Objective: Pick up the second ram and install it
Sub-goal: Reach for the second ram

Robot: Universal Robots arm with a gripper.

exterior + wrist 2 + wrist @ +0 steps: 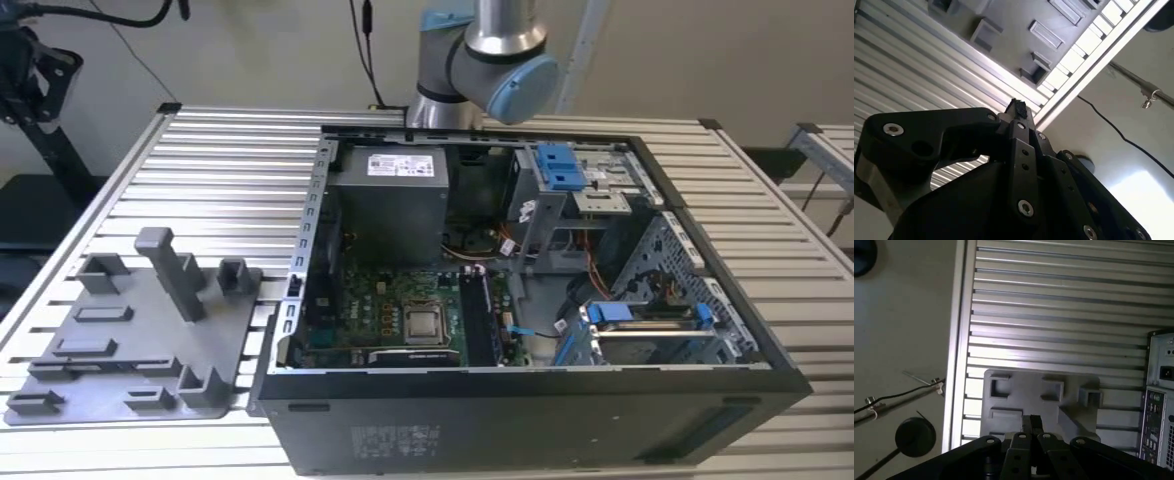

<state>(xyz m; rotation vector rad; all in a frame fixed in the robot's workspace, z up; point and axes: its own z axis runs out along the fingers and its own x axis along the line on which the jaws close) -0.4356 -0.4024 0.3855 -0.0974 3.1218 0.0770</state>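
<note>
An open computer case (534,420) is set on the table (214,150), toward the exterior view's right. Just beside it, at the exterior view's left, a parts tray (140,330) is laid on the table, with a tall post (163,270) stood upright on it. Inside the case a motherboard (360,310) is laid flat; a processor chip (424,325) is seated on it, and a power supply (390,195) is placed behind it. The arm (481,55) is stood behind the case. In the first wrist view the claw (1031,424) is held above the tray.
</note>
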